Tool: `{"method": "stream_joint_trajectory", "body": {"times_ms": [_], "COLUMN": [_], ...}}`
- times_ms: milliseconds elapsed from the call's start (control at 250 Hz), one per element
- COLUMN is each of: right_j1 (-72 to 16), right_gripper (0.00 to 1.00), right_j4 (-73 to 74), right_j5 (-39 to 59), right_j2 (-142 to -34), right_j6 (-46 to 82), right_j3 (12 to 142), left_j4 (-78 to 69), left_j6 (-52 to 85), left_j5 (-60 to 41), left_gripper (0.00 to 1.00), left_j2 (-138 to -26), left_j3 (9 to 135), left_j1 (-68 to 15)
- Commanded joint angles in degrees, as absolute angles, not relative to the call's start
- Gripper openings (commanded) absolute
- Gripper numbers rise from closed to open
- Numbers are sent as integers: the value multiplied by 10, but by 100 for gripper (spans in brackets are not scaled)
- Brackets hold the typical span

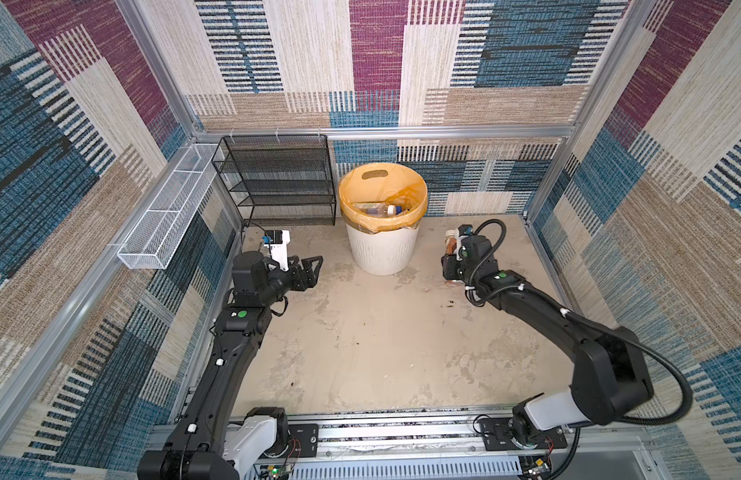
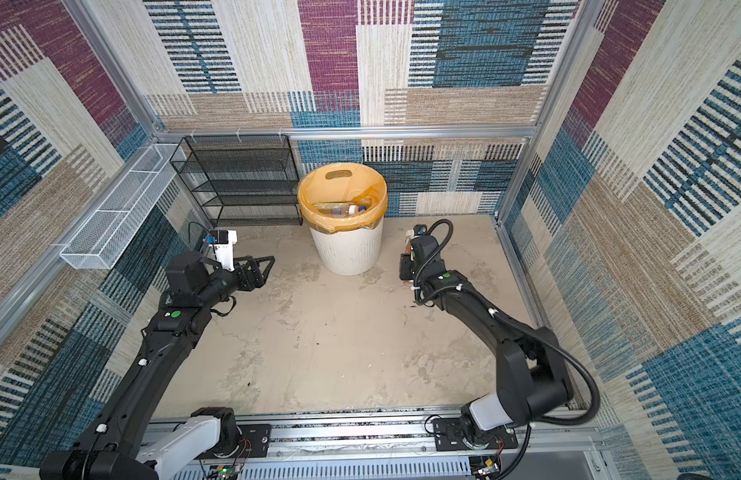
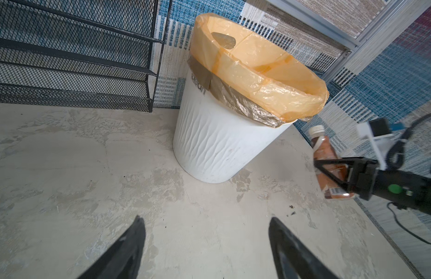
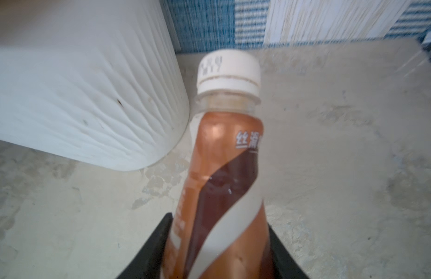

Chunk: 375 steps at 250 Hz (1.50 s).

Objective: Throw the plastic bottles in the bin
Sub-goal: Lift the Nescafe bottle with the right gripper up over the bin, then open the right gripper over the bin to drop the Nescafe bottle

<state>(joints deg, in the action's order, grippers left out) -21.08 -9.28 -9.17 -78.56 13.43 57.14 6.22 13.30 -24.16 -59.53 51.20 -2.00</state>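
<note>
step in hand: carrying one bottle to the bin. the right pincer (image 4: 221, 253) pinches a brown-labelled plastic bottle (image 4: 224, 169) around its lower body. the bottle is roughly upright with its white cap up, right of the bin (image 1: 381, 253) and apart from it. in the left wrist view the cap sits lower than the bin rim. whether the base touches the desk (image 1: 360, 332) cannot be told.

other bottles (image 1: 381, 209) already lie inside the bin. no loose bottle shows on the desk in both top views, so this is probably the last one.

the left pincer (image 3: 206, 219) is spread and empty, left of the bin and aimed toward it.

next move, as judged:
- raise the bottle until its base clears the rim.
- carry it toward the bin until it hangs over the opening.
- part the jaws only once the whole bottle is inside the rim line.

edges and room:
- the orange bag (image 3: 270, 79) folds loosely over the rim; a low pass may snag it or tip the bin.
- the black mesh rack (image 1: 285, 183) stands just left of the bin, and the wall is close behind it.
- the desk in front of the bin is open, and so is the space above the bin.
</note>
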Motion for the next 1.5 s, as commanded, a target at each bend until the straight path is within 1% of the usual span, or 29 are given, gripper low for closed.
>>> {"method": "stream_joint_trajectory", "body": {"times_ms": [0, 132, 168, 264, 372, 472, 568, 652, 700, 740, 792, 824, 864, 908, 1012, 1192, 1388, 1496], "right_j1": [-212, -211, -213, -213, -212, -212, -213, -213, -213, -214, -223, -229, -229, -229, -227, -222, -205, -190], "right_gripper": [50, 54, 56, 56, 56, 56, 56, 56, 56, 58, 62, 65, 71, 80, 89, 91, 91, 92], "right_j4": [3, 122, 146, 186, 215, 243, 279, 243, 168, 73, -67, -140, -191, -200, -150, -134, -59, -52], "right_j5": [-109, -118, -130, -167, -171, -144, -85, -28, 15, 68, 117, 119, 117, 110, 93, 53, -1, -32], "right_j2": [-682, -487, -444, -350, -290, -297, -367, -505, -616, -719, -859, -934, -995, -1018, -989, -930, -802, -748], "right_j6": [122, 77, 57, 6, -31, -33, -1, 48, 76, 93, 85, 75, 76, 80, 85, 73, 69, 75], "right_j3": [529, 434, 416, 384, 377, 402, 455, 577, 696, 826, 1020, 1130, 1224, 1265, 1234, 1157, 954, 847], "left_j4": [53, 51, 47, 38, 30, 14, 8, 2, 1, 4, 9, 12, 15, 18, 18, 19, 21, 19], "left_j6": [119, 116, 117, 120, 120, 122, 125, 127, 125, 122, 120, 118, 116, 114, 110, 116, 115, 117], "left_j5": [-241, -242, -242, -246, -251, -253, -263, -263, -261, -260, -256, -253, -251, -246, -239, -253, -241, -237], "left_gripper": [81, 81, 81, 81, 81, 81, 81, 81, 81, 81, 81, 81, 80, 81, 81, 81, 81, 81], "left_j2": [-592, -588, -587, -584, -577, -568, -564, -559, -559, -559, -558, -557, -554, -550, -543, -552, -547, -549], "left_j3": [516, 515, 514, 509, 506, 497, 496, 492, 492, 493, 494, 495, 495, 496, 494, 501, 498, 495], "left_j1": [-20, -20, -20, -20, -20, -20, -20, -20, -20, -20, -21, -21, -21, -21, -21, -21, -21, -21]}}
